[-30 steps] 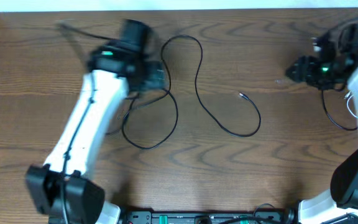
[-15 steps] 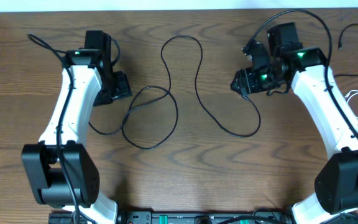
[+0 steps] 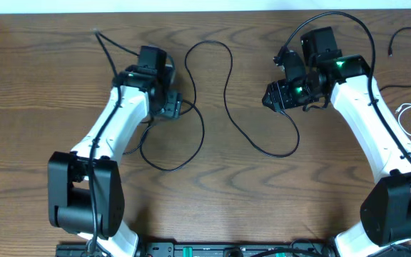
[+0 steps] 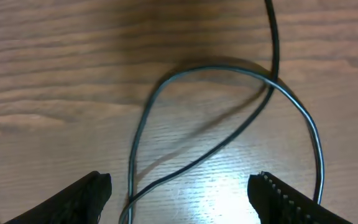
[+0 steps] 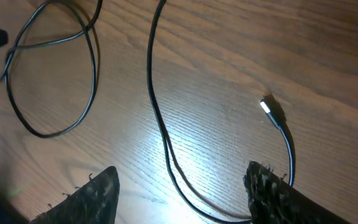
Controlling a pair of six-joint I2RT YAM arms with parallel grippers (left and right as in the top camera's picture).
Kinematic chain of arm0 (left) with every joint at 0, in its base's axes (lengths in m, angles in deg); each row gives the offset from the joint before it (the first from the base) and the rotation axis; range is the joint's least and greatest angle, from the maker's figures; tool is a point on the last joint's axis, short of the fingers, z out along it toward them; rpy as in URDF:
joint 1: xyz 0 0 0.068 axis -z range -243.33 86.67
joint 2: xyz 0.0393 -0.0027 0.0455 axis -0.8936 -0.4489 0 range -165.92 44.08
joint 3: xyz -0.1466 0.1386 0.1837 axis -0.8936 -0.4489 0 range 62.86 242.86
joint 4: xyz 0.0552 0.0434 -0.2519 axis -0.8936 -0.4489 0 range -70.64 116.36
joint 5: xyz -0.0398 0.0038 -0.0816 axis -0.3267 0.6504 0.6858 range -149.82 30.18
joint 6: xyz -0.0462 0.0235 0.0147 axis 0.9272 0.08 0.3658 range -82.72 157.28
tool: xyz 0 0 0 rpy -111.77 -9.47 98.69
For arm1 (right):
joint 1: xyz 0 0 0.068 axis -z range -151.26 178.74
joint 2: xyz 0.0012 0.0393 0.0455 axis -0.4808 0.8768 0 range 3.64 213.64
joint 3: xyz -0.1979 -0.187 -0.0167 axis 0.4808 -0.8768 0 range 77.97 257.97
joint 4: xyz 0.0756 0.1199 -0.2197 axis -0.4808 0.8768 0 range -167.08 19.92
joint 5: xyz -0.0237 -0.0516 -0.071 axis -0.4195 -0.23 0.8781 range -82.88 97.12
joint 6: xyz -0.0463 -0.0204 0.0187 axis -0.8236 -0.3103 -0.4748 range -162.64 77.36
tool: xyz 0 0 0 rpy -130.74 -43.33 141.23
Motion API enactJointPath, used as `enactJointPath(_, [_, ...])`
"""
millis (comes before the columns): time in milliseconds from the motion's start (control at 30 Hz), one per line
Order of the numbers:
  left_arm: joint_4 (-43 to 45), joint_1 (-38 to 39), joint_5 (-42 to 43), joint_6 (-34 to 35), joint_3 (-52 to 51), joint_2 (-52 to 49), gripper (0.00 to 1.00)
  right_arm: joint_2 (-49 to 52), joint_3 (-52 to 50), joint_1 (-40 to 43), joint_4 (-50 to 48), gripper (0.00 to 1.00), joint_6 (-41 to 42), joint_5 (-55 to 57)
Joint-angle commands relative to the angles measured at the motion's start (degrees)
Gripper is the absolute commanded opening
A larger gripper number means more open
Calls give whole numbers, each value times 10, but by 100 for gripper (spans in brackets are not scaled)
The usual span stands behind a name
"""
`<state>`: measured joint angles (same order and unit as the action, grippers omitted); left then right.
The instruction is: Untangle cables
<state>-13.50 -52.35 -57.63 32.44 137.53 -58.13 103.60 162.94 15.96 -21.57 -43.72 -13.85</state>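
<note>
**Two robot arms over loose cables on a wooden table**

We see from above a brown wooden table (image 3: pixel 212 207). Two white arms with black joints reach in from the near edge. The left arm (image 3: pixel 113 132) leans toward the middle of the table. The right arm (image 3: pixel 377 135) bends toward the far right part.

A long black cable (image 3: pixel 203 132) lies on the wood between the arms. On the left it forms a round loop. From there it climbs into a narrow arch, then snakes down and curls back up toward the right arm.

A white cable (image 3: pixel 407 108) sits bunched at the right edge, well apart from the black one. A second black cable (image 3: pixel 409 30) lies in the far right corner.

The left gripper (image 3: pixel 173 106) hangs over the top of the loop. In its wrist view the left gripper (image 4: pixel 179 193) stands wide, with nothing pinched. The cable crosses over itself on the wood beyond the fingers (image 4: pixel 79 196), and a strand passes below the gap between them.

The right gripper (image 3: pixel 273 96) hangs over the cable's right end. In its wrist view the right gripper (image 5: pixel 182 193) also stands wide and holds nothing. The cable curves across the wood under the gap. Its small plug (image 5: pixel 271 109) lies bare on the table just beyond the right-hand finger, catching the light.
</note>
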Motion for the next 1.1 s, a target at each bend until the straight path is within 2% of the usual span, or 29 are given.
enactJointPath(0, [8, 9, -7, -38, -12, -5, 76, -3, 4, -2, 2, 61, -2, 1])
enactJointPath(167, [17, 24, -7, -74, -36, -6, 75, -3, 4, -2, 5, 60, -2, 1])
enactJointPath(500, [79, 26, -7, -73, -91, -6, 68, -3, 4, -2, 7, 60, -2, 1])
enactJointPath(767, [122, 26, -8, -73, -145, -6, 67, -3, 4, -2, 7, 60, -2, 1])
enactJointPath(933, [130, 26, -7, -53, -156, -6, 66, -3, 4, -2, 7, 60, -2, 1])
enactJointPath(1067, [130, 26, -7, -32, -162, -6, 60, -3, 4, -2, 7, 60, -2, 1])
